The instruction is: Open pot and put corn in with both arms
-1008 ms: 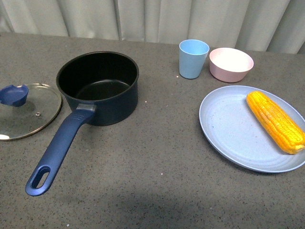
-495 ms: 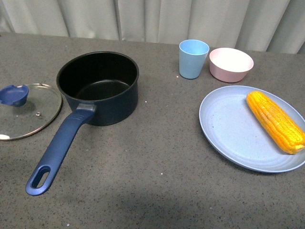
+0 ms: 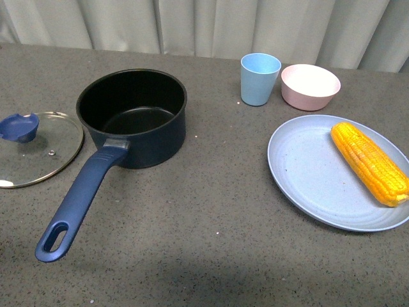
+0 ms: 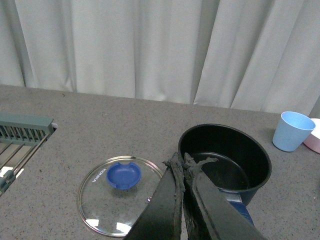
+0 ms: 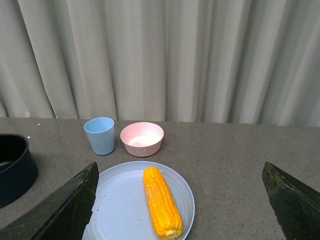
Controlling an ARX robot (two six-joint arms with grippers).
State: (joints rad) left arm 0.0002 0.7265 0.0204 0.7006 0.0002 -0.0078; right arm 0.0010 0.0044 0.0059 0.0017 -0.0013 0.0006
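The navy pot (image 3: 131, 115) stands open and empty at the left of the table, its long handle (image 3: 80, 196) pointing toward me. Its glass lid (image 3: 35, 148) with a blue knob lies flat to the pot's left. The corn (image 3: 369, 161) lies on a pale blue plate (image 3: 307, 173) at the right. Neither arm shows in the front view. My left gripper (image 4: 183, 161) is shut and empty, held back on the near side of the lid (image 4: 120, 192) and the pot (image 4: 225, 157). My right gripper (image 5: 180, 200) is open wide, held back on the near side of the corn (image 5: 161, 201) and plate (image 5: 120, 205).
A pale blue cup (image 3: 259, 78) and a pink bowl (image 3: 310, 86) stand behind the plate. A curtain hangs along the table's far edge. A grey rack (image 4: 20, 135) sits beyond the lid in the left wrist view.
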